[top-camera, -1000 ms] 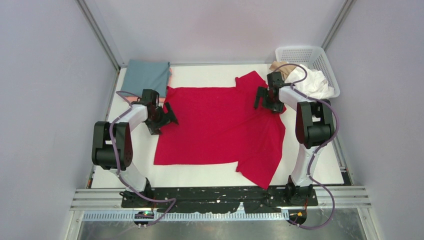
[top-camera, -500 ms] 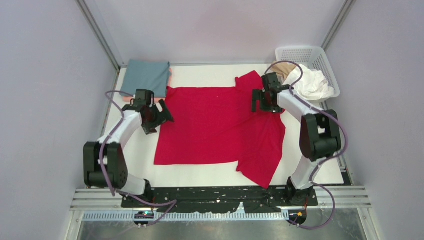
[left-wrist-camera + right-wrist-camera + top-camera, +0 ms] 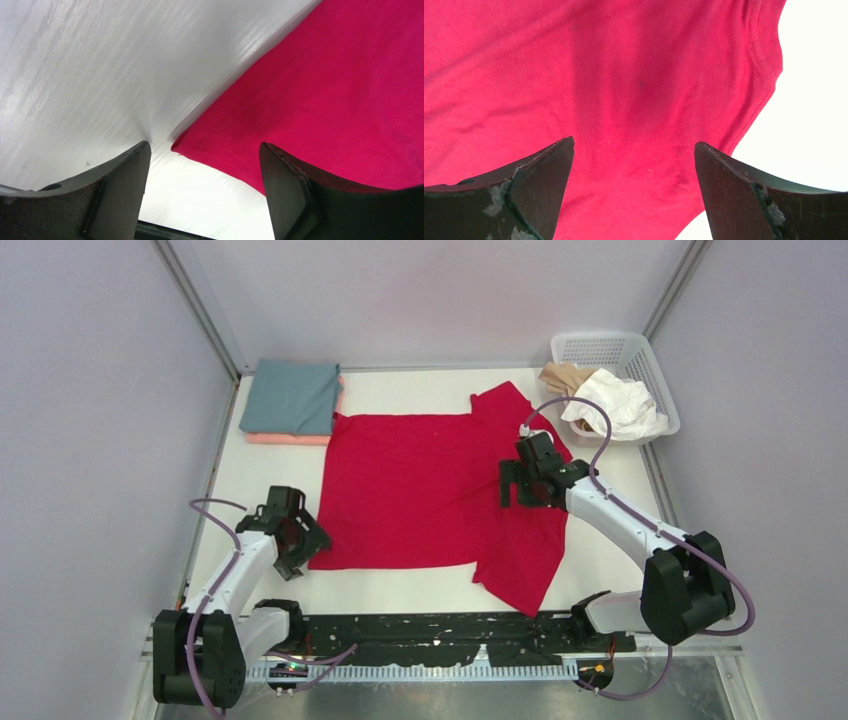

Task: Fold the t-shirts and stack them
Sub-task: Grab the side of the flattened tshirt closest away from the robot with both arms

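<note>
The bright red t-shirt point(image 3: 430, 490) lies spread on the white table, its sleeves at the right pointing toward the far and near edges. My left gripper point(image 3: 304, 542) is open and empty beside the shirt's near-left corner point(image 3: 181, 145), which lies between its fingers point(image 3: 120, 185) in the left wrist view. My right gripper point(image 3: 512, 486) is open and empty over the shirt's right part point(image 3: 624, 75), close above the cloth. The grey-teal shirt point(image 3: 291, 395) lies folded on the salmon pink one point(image 3: 285, 439) at the far left. The white shirt point(image 3: 622, 405) and the beige shirt point(image 3: 562, 375) lie crumpled in the basket.
The white lattice basket point(image 3: 640, 352) stands at the far right corner. Grey walls and metal frame posts close in the table on three sides. A black base rail point(image 3: 440, 632) runs along the near edge.
My left gripper moved from the shirt's far-left edge toward me, down to its near-left corner. My right gripper moved from the far right sleeve toward me, over the shirt's right side. Both stayed open.
</note>
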Robot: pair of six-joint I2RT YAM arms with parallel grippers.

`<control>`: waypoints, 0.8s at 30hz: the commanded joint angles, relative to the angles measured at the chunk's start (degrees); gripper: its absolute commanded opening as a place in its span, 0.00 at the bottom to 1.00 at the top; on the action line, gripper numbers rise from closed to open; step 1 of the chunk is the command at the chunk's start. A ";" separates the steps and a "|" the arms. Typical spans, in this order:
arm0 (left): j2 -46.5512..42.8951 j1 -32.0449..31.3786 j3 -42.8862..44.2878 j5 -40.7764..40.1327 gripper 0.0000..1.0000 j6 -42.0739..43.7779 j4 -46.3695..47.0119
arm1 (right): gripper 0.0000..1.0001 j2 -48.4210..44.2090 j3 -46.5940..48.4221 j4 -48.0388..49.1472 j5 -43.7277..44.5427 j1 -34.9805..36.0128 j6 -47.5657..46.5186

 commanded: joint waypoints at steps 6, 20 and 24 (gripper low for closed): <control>-3.37 0.29 -4.57 -1.93 0.64 -8.04 -0.36 | 0.95 -3.05 0.05 0.94 0.78 0.77 0.29; 2.79 0.32 -4.69 -3.27 0.00 -8.00 5.60 | 0.95 -5.31 0.14 -2.97 -1.74 1.97 -0.76; 0.48 0.32 -3.72 -5.74 0.00 -6.40 3.51 | 0.95 -7.88 1.35 -10.83 -4.05 6.57 -2.47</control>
